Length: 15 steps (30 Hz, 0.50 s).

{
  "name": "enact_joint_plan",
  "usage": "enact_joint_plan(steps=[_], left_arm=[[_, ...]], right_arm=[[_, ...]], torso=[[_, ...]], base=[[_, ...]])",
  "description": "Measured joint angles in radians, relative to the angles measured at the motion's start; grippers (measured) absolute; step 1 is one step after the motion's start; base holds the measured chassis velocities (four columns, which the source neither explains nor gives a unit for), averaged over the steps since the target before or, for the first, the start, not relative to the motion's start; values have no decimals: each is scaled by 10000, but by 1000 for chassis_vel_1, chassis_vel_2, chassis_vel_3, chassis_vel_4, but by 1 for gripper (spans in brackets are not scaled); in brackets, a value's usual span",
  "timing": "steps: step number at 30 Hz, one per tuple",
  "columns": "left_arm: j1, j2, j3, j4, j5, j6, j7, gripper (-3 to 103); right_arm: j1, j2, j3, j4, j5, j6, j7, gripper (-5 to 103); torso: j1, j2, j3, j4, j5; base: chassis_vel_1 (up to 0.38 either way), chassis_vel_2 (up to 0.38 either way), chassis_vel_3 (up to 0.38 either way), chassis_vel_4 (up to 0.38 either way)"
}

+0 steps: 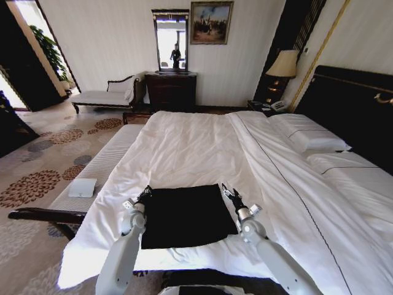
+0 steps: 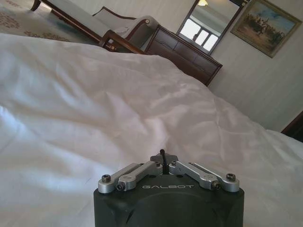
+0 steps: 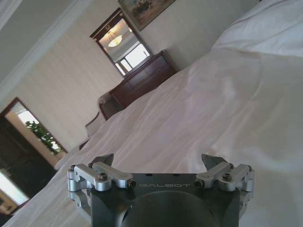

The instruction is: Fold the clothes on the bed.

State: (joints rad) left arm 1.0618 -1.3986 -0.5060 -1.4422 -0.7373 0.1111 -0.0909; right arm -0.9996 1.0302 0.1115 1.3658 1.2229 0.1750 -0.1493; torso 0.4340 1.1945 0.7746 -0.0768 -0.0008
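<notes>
clothes (image 1: 184, 215): 1 on bed (image 1: 196, 147) | left pincer (image 2: 163, 158) together | right pincer (image 3: 158, 163) apart

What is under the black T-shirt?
The black T-shirt lies flat on the bed's white duvet, which shows all around it. The left gripper and right gripper sit at its far corners. What's beneath the shirt itself is covered.

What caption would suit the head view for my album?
Two grippers, left and right, flank a folded black soft-fabric T-shirt on a large white-sheeted bed.
</notes>
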Motion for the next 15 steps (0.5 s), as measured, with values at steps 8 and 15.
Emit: enact_joint_plan(steps=[8, 15], left_arm=[[-61, 2, -254, 124, -24, 3, -31, 0], [-106, 40, -313, 192, -77, 0, -36, 0]], right_arm=[[689, 254, -303, -1407, 591, -845, -1233, 100], [1455, 766, -333, -3225, 549, -1031, -1802, 100]], torso=[[0, 0, 0, -1, 0], [0, 1, -1, 1, 0]], base=[[0, 0, 0, 0], [0, 0, 0, 0]])
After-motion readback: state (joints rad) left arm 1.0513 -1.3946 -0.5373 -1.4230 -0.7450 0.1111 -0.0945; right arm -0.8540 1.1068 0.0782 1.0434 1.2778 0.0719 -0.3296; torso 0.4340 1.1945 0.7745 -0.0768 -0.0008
